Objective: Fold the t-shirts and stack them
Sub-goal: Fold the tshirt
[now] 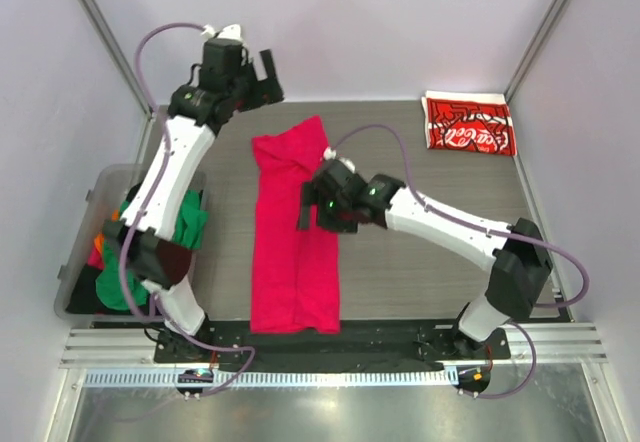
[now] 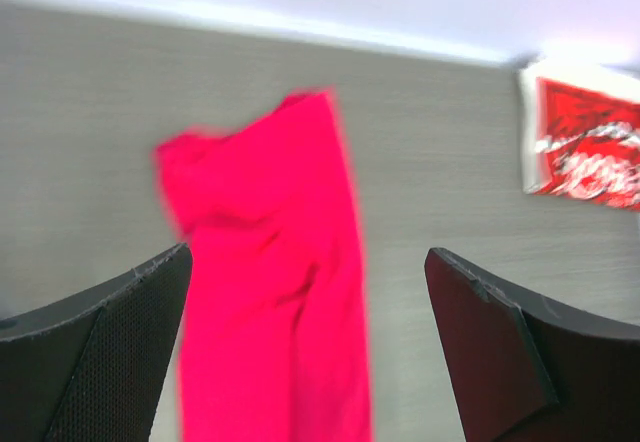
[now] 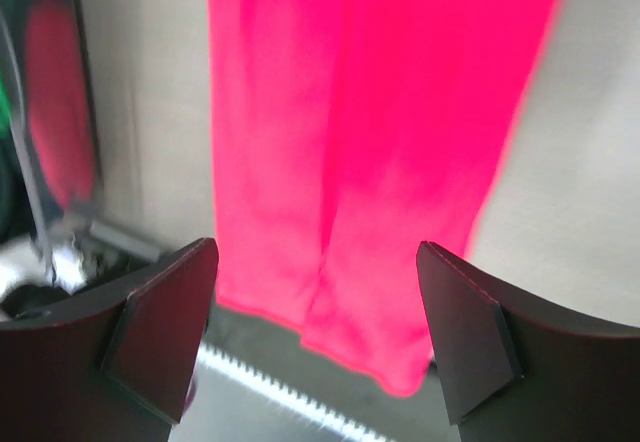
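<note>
The crimson-pink t-shirt (image 1: 293, 242) lies on the table as a long narrow strip running from the back toward the near edge, its far end rumpled. My left gripper (image 1: 262, 87) hovers open above the table just beyond that far end; in the left wrist view the shirt (image 2: 270, 262) shows between the spread fingers of the gripper (image 2: 308, 254). My right gripper (image 1: 308, 208) hangs open over the strip's middle, holding nothing. The right wrist view looks past the gripper (image 3: 317, 246) to the shirt's near hem (image 3: 370, 112). The red Coca-Cola t-shirt (image 1: 468, 124) lies folded at the back right.
A clear plastic bin (image 1: 80, 232) stands off the table's left side, holding green (image 1: 190, 222) and orange (image 1: 105, 232) shirts. A black rail and a metal strip (image 1: 330, 374) run along the near edge. Walls enclose the table on three sides.
</note>
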Motion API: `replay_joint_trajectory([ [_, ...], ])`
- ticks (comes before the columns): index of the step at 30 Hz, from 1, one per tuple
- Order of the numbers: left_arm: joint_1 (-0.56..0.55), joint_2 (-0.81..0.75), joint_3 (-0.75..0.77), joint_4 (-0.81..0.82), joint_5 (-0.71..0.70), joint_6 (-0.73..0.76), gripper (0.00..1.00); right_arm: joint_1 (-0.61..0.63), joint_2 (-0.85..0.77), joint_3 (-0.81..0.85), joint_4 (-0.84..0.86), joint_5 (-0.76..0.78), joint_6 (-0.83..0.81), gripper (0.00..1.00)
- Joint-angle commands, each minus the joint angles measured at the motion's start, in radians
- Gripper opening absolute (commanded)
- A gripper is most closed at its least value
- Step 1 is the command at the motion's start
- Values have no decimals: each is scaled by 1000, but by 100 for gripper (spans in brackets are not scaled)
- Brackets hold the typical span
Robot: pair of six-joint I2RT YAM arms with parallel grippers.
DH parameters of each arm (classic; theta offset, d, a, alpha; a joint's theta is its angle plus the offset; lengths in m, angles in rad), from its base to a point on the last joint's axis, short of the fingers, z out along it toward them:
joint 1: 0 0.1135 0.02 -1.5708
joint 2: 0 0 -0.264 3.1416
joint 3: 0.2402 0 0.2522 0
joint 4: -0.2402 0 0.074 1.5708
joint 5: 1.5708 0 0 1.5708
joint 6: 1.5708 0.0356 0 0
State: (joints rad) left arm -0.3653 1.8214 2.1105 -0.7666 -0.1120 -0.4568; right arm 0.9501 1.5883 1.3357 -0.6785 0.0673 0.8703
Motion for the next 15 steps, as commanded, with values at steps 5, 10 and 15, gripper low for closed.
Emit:
replay_joint_trajectory([
  [5,19,-345,-512,-85,-15,-62,100,-256,175,343,92,-234,-315,85],
  [10,17,-616,-825,-112,-25,-97,100,-364,517,676,154,-417,-306,85],
  [15,19,-813,-1032,-137,-37,-108,100,-402,826,1023,209,-647,-265,83],
])
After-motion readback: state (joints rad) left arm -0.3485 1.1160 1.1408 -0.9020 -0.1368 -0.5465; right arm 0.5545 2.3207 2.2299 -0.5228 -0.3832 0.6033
